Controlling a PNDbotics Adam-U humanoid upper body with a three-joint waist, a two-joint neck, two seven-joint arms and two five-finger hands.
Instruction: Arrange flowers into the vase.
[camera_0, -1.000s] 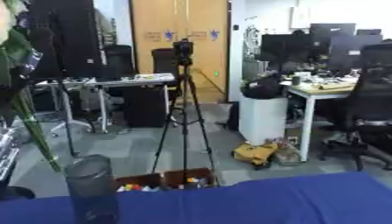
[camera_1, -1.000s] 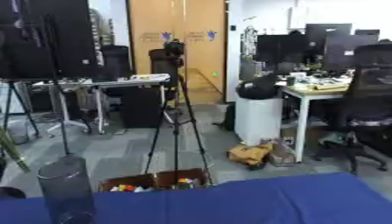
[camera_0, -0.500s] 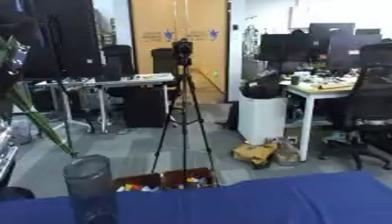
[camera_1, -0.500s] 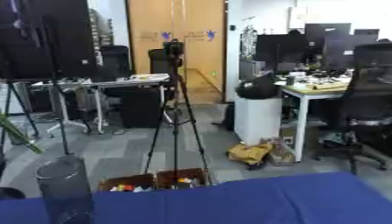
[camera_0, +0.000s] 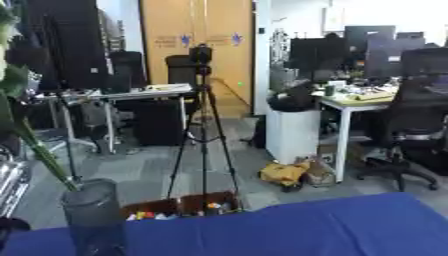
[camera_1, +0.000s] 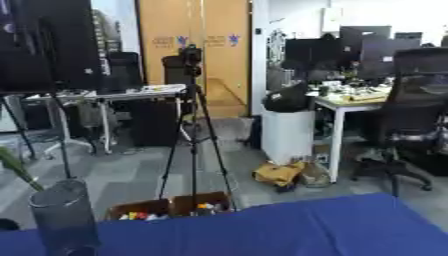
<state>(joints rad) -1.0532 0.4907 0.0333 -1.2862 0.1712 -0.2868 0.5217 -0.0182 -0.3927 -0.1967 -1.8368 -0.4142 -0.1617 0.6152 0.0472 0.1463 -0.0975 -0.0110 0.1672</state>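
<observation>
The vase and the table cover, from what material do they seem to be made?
The vase looks like clear glass or plastic with a grey tint: the floor shows dimly through its wall, and a green stem enters its mouth. The table cover looks like matte blue cloth, without any gloss.

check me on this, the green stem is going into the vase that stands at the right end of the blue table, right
Not quite. The vase stands at the left end of the blue table, not the right, as the left eye view shows. The green stem does run down into its mouth.
</observation>
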